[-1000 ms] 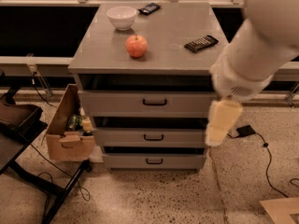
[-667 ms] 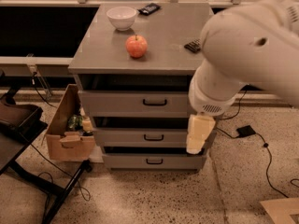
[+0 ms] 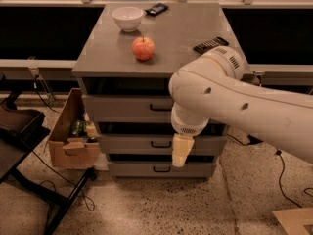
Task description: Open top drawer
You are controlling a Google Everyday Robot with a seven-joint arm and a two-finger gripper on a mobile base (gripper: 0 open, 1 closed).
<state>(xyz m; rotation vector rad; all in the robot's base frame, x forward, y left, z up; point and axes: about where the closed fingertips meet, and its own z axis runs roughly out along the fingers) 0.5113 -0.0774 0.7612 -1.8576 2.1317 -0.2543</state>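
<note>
Top drawer [image 3: 124, 108] sits centre frame, just under the cabinet top [image 3: 186, 28], and it's shut: front in line with the two drawers below, no interior showing. Its dark bar handle [image 3: 157, 107] is only partly visible, the right end is hidden behind the arm's white housing.

Gripper [image 3: 180, 151] hangs lower centre, pointing down in front of the middle drawer [image 3: 132, 144], just right of that drawer's handle and below the top handle. No contact with the top handle as far as I can see. Can't tell whether it's clenched or released; nothing visibly held.

Progress as I read it: nothing done yet, approach only. Left to do: raise the gripper to the top handle, grasp, pull out.

Apple [image 3: 143, 48], bowl [image 3: 128, 18] and a dark remote [image 3: 210, 44] sit on the cabinet top, clear of the drawer's pull path; cardboard box [image 3: 68, 143] at lower left beside the cabinet
</note>
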